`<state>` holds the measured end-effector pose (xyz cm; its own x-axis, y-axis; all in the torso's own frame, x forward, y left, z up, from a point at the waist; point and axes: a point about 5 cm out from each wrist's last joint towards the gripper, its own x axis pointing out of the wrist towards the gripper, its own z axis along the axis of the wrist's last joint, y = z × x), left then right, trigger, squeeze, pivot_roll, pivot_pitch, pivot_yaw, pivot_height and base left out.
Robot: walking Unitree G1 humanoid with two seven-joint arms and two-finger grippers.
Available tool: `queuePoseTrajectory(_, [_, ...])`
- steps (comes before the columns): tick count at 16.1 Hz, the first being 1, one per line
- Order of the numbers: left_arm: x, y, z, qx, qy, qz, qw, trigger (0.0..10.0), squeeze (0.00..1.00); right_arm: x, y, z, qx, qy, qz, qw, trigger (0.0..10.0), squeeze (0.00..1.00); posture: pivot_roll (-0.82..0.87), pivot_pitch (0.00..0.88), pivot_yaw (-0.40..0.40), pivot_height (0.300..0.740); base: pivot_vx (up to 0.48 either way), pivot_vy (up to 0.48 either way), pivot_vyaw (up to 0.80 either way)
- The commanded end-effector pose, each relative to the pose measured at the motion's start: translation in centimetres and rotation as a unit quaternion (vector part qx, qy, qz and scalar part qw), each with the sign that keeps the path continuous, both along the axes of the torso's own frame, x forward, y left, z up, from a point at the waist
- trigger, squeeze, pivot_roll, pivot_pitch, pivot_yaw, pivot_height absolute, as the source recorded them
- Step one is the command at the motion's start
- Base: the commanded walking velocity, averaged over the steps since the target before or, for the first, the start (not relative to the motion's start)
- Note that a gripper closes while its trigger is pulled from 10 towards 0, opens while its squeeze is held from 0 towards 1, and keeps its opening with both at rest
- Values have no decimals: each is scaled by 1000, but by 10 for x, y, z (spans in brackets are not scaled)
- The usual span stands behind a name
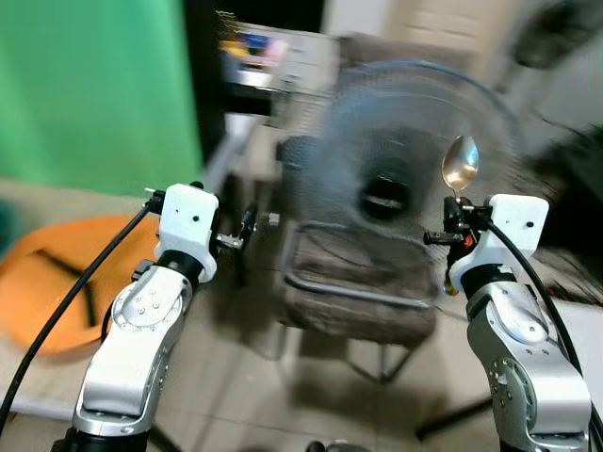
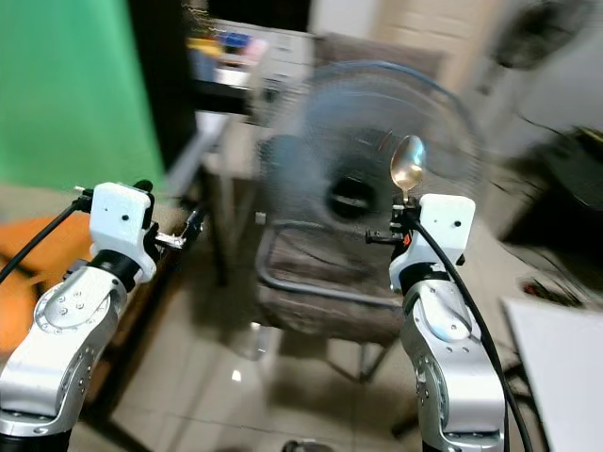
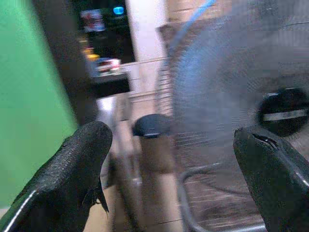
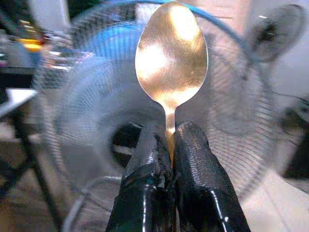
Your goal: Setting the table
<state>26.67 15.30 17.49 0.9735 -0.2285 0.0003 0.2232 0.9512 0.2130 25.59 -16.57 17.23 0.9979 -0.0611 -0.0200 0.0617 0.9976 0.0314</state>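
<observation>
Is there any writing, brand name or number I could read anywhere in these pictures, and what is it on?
None can be read.
The shelf clutter behind the fan shows coloured packaging, too blurred to read.
The spoon in the right gripper bears no visible marking.

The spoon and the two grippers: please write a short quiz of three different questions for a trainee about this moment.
1. True or false: the right gripper holds the spoon by its handle, with the bowl pointing up.
2. Multiple choice: how do the jaws of the left gripper stand? A) shut on a fork B) open, with nothing between them C) shut on a cup
3. Fill the gap: the large round thing behind the spoon is a standing ____.

Key
1. True. The black fingers press together on the thin handle.
2. B. The left wrist view shows a wide gap.
3. Fan. Its wire grille is blurred but plain.
</observation>
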Motion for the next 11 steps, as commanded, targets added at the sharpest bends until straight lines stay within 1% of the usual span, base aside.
queuePoseTrajectory(1, [1,2,2,0,0,6,1000,10000,0,1,-3,0,-1,1,-9,1000,10000,0,67,0,-64,740,0,0,-800])
queuePoseTrajectory(3, [3,3,3,0,-1,11,1000,10000,0,-1,-4,-2,7,10,-19,1000,10000,0,61,0,-58,740,0,0,-800])
queuePoseTrajectory(4, [4,2,3,-2,-1,5,1000,10000,0,-2,-4,-3,9,13,-23,1000,10000,0,56,0,-52,740,0,0,-800])
queuePoseTrajectory(11, [7,1,5,1,-4,0,1000,10000,0,-2,-3,-1,8,11,-31,999,10000,0,51,0,-43,740,0,0,-800])
